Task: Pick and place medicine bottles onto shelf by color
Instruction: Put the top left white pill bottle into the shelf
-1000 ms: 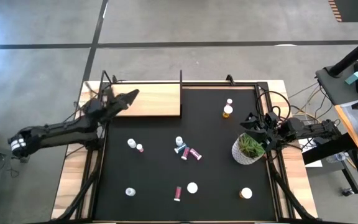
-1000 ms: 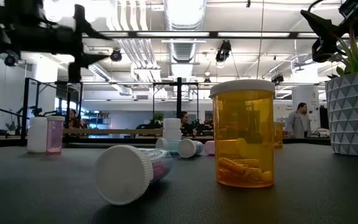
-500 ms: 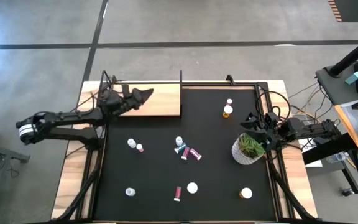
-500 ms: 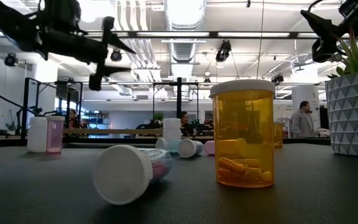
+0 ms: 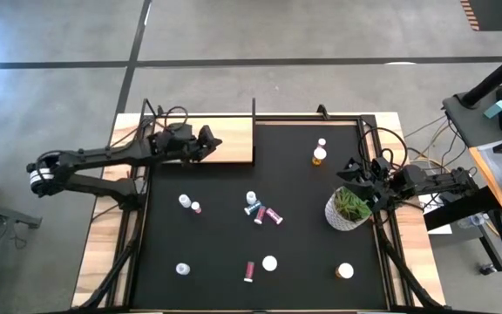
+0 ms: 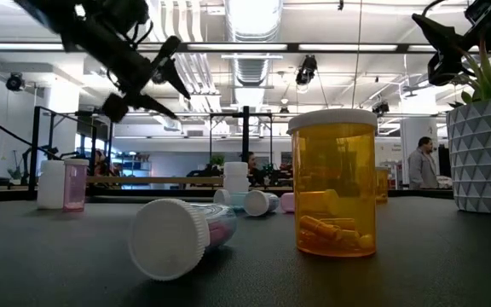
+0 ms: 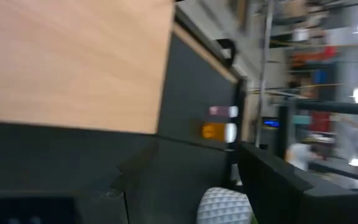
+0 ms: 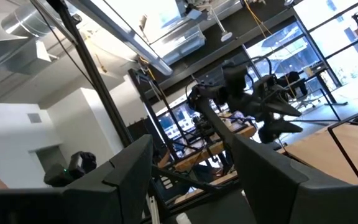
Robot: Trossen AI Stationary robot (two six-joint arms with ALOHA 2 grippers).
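Several small medicine bottles with white caps are scattered on the black mat (image 5: 225,240). An orange one (image 5: 319,155) and a pink one (image 5: 322,142) stand at the far right. White, pink, teal and magenta ones (image 5: 261,212) sit mid-table, some lying on their sides. Others stand near the front, including an orange one (image 6: 335,183). The light-wood shelf (image 5: 234,139) lies at the far left. My left gripper (image 5: 212,144) hovers open and empty over the shelf, and it also shows in the low view (image 6: 164,77). My right gripper (image 5: 349,170) is open and empty at the table's right edge.
A white faceted pot with a green plant (image 5: 349,209) stands just beside my right gripper, and it also shows in the low view (image 6: 484,153). A black frame rail (image 5: 254,109) borders the mat's far side. People stand in the room beyond the table.
My left gripper has gone toward the table's right edge along the shelf, staying above it, and has turned about its wrist. It stays open. The bottles and my right arm have kept still.
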